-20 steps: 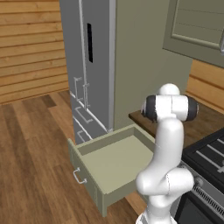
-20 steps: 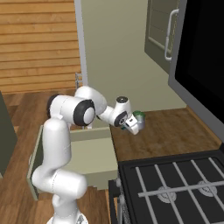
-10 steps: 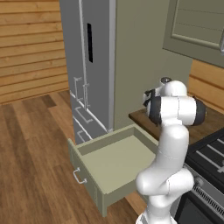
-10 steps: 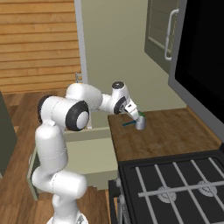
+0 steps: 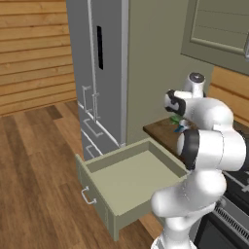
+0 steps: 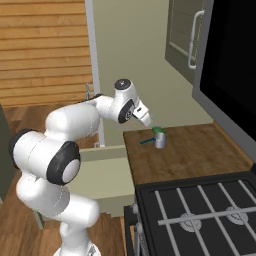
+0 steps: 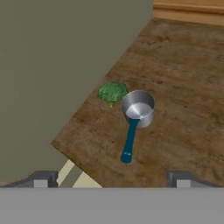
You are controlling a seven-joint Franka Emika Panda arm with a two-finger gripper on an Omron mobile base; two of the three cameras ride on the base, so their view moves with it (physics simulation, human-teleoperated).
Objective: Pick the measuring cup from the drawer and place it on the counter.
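Note:
The measuring cup (image 7: 138, 107), a small silver cup with a teal-blue handle, stands upright on the dark wood counter (image 7: 183, 87) near its left end. Nothing grips it. My gripper (image 7: 111, 180) is open and hovers above and clear of it, one fingertip on each side of the hand view. From the right base view, the gripper (image 6: 148, 120) hangs just up and left of the cup (image 6: 160, 140) on the counter (image 6: 190, 155). The olive-beige drawer (image 5: 121, 154) stands pulled out below the counter's end, and what I see of its inside is bare. The drawer's rim (image 6: 102, 154) also shows behind my arm.
A small green broccoli-like piece (image 7: 112, 92) lies on the counter touching the cup's far side. The grey fridge (image 5: 97, 73) stands left of the drawer. The black stove top (image 6: 200, 210) adjoins the counter's near edge, with a dark appliance (image 6: 232, 65) above on the right.
The gripper has opened and let go of the measuring cup, which now stands on the counter. The hand has drawn up and back from it.

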